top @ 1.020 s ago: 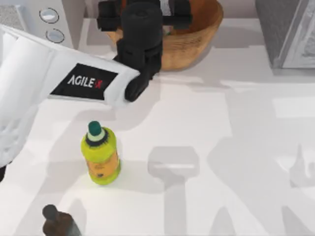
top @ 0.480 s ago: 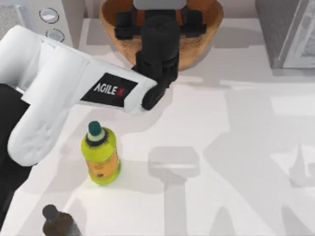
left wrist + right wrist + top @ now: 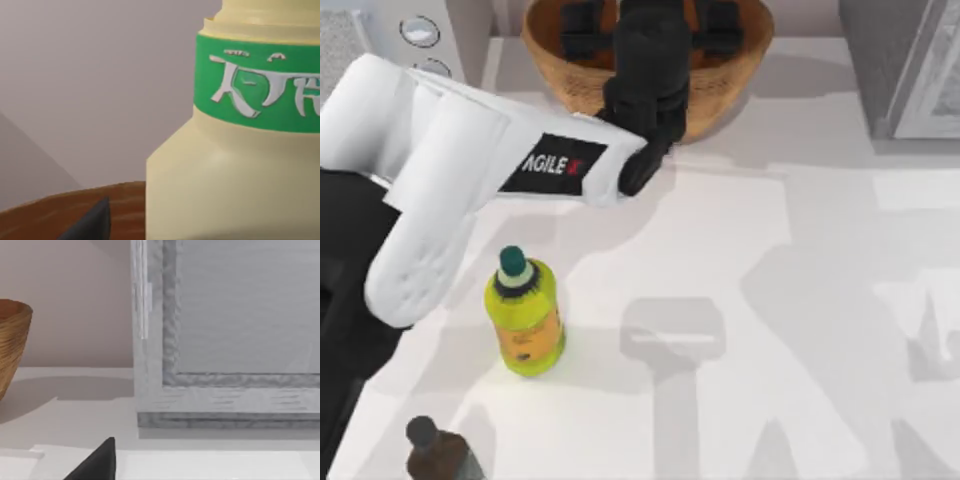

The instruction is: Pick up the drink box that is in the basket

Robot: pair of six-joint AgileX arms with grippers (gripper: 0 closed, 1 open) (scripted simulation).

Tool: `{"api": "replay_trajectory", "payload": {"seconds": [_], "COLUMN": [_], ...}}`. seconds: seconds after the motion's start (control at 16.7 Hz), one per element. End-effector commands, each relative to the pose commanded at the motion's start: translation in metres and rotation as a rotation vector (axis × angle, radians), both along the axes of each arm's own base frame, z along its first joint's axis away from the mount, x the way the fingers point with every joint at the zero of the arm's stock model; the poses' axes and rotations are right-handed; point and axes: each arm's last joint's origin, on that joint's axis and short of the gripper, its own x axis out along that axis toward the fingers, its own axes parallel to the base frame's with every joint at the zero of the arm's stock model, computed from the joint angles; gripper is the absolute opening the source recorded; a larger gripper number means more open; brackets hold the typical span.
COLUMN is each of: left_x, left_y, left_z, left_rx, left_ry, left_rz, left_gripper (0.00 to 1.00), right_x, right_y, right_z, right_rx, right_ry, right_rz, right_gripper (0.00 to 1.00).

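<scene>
The basket (image 3: pixel 720 90), a round tan wicker bowl, stands at the back middle of the table. My left arm reaches over its rim, and my left gripper (image 3: pixel 650 30) is down inside the bowl. The drink box (image 3: pixel 240 175) stands close in front of the left wrist camera. It is a pale cream carton with a green band and white print, and the brown basket rim (image 3: pixel 50 215) is below it. In the top view the arm hides the box. The basket's edge (image 3: pixel 10 340) also appears in the right wrist view.
A yellow-green bottle (image 3: pixel 525 315) with a teal cap stands left of centre, and a dark brown bottle (image 3: pixel 435 455) stands at the front left. A grey cabinet (image 3: pixel 900 60) fills the back right corner. A white appliance with knobs (image 3: pixel 420 35) sits at the back left.
My left arm has swung right and towards the back, carrying its gripper from the basket's left rim to over its middle and deeper inside. The bottles have not moved.
</scene>
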Motion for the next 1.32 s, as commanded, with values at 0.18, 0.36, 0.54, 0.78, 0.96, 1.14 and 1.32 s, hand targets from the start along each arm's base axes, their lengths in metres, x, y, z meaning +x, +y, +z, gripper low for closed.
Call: {"api": "replay_trajectory", "payload": {"seconds": [0.18, 0.36, 0.54, 0.78, 0.96, 1.14, 1.32], "left_x": [0.015, 0.019, 0.019, 0.019, 0.019, 0.019, 0.019], "left_y": [0.000, 0.000, 0.000, 0.000, 0.000, 0.000, 0.000], "left_z": [-0.001, -0.001, -0.001, -0.001, -0.001, -0.001, -0.001], "left_rx": [0.000, 0.000, 0.000, 0.000, 0.000, 0.000, 0.000], "left_ry": [0.000, 0.000, 0.000, 0.000, 0.000, 0.000, 0.000], "left_rz": [0.000, 0.000, 0.000, 0.000, 0.000, 0.000, 0.000], "left_gripper": [1.00, 1.00, 0.92, 0.62, 0.40, 0.17, 0.00], "right_x": [0.000, 0.000, 0.000, 0.000, 0.000, 0.000, 0.000], "right_y": [0.000, 0.000, 0.000, 0.000, 0.000, 0.000, 0.000], "right_z": [0.000, 0.000, 0.000, 0.000, 0.000, 0.000, 0.000], "right_rx": [0.000, 0.000, 0.000, 0.000, 0.000, 0.000, 0.000], "right_ry": [0.000, 0.000, 0.000, 0.000, 0.000, 0.000, 0.000], "right_rz": [0.000, 0.000, 0.000, 0.000, 0.000, 0.000, 0.000], "right_gripper": [1.00, 1.00, 1.00, 1.00, 1.00, 1.00, 1.00]}}
